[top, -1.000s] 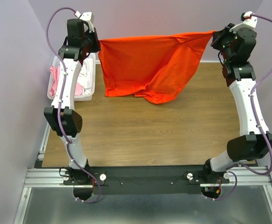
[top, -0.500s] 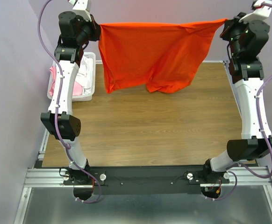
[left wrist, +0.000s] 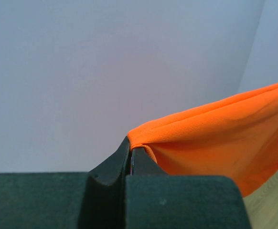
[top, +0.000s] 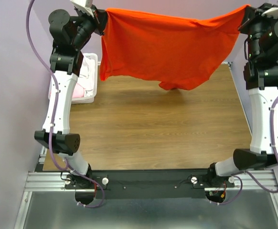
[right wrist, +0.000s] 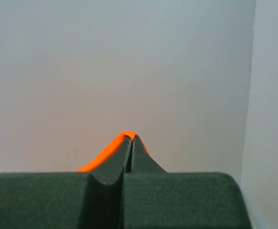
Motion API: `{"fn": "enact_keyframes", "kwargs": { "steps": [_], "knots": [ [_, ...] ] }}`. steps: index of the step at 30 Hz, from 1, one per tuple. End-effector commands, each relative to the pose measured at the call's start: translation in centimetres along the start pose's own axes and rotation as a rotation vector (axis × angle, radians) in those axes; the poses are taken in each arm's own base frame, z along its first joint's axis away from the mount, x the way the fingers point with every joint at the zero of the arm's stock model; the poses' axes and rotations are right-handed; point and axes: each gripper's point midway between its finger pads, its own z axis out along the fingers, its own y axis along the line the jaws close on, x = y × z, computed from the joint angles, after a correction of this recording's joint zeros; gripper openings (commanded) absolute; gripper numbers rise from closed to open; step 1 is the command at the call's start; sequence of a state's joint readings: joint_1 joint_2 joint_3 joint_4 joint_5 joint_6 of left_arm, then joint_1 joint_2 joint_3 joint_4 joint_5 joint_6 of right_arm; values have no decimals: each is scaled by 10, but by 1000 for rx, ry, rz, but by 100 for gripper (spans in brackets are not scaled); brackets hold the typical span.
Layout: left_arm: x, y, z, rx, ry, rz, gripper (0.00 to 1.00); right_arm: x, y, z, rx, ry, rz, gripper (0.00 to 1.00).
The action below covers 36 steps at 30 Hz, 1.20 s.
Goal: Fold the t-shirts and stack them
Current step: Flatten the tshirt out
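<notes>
A bright orange t-shirt point(top: 167, 47) hangs stretched in the air between both arms, high above the far part of the wooden table point(top: 148, 129). My left gripper point(top: 102, 20) is shut on its upper left corner, and the cloth point(left wrist: 215, 133) runs off to the right from the jaw tips point(left wrist: 131, 147). My right gripper point(top: 245, 12) is shut on the upper right corner, where only a thin orange edge point(right wrist: 115, 143) wraps over the closed tips point(right wrist: 131, 138). The shirt's lower hem droops free above the table. Pale pink and white t-shirts point(top: 79, 86) lie in the basket.
A white plastic basket point(top: 89, 93) stands at the table's far left, partly behind my left arm. Lilac walls close in the back and both sides. The arms' bases sit on the black rail point(top: 148, 183) at the near edge.
Both grippers have risen and spread wider apart, lifting the orange shirt off the table. Its hem, which rested on the wood a second ago, now hangs clear of it.
</notes>
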State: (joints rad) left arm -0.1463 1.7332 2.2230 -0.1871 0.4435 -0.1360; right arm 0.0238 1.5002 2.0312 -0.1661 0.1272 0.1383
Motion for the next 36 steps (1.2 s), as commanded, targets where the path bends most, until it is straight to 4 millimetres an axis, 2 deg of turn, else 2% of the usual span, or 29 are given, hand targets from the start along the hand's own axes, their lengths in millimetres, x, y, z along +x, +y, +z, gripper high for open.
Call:
{"fn": "enact_keyframes", "kwargs": {
  "steps": [1,4,6,7,8,9,11,12,13,14,15,16,17,18,19,20,21,24,25,26,28,29,32,35,36],
  "knots": [
    [-49,-26,-29,29,-101,74,0,-65,3,-38,-35,-166,-24,1],
    [-37,-34,-35,31,-73,47,0,-66,5,-40,-44,-175,-25,1],
    [-7,-30,-31,23,-13,3,0,-54,4,-35,-41,-151,-3,1],
    [11,-29,-30,20,31,-34,0,-37,3,-29,-35,-116,22,1],
    [22,-28,-27,22,58,-48,0,-27,2,-26,-30,-95,34,1],
    [41,-24,-20,22,99,-68,0,-18,1,-23,-26,-77,42,1],
    [58,-20,-15,12,145,-93,0,13,-1,-14,-15,-15,58,1],
    [80,-15,-10,-3,198,-117,0,25,-5,-9,0,7,55,1],
    [88,-12,-8,-7,218,-120,0,37,-6,-6,9,30,53,1],
    [93,-11,-6,-7,232,-116,0,57,-11,1,27,67,46,1],
    [106,-7,0,-13,255,-121,0,65,-12,5,33,80,43,1],
    [110,-6,3,-12,263,-119,0,71,-14,8,37,90,38,1],
    [103,-5,7,-9,253,-108,0,75,-14,12,39,95,34,1],
    [112,-1,13,-12,265,-110,0,87,-15,19,44,115,31,1],
    [112,0,16,-14,264,-111,0,89,-15,24,44,115,30,1],
    [99,1,20,-10,238,-100,0,91,-16,27,49,118,27,1],
    [107,3,24,-8,250,-107,0,90,-14,35,45,109,24,1],
    [95,5,30,-12,218,-97,0,72,-9,44,29,64,22,1],
    [93,5,31,-12,209,-98,0,73,-9,48,27,64,18,1],
    [88,4,31,-8,197,-94,0,67,-7,50,22,50,18,1],
    [78,-2,32,26,166,-83,0,52,-3,51,2,19,11,1],
    [70,-7,32,46,140,-83,0,51,0,52,-16,17,1,1],
    [55,-15,28,80,95,-79,0,35,5,48,-39,-9,-8,1],
    [50,-19,25,90,79,-68,0,24,7,40,-53,-26,-17,1],
    [39,-23,19,96,61,-57,0,13,9,34,-62,-43,-22,1]
  ]
}}
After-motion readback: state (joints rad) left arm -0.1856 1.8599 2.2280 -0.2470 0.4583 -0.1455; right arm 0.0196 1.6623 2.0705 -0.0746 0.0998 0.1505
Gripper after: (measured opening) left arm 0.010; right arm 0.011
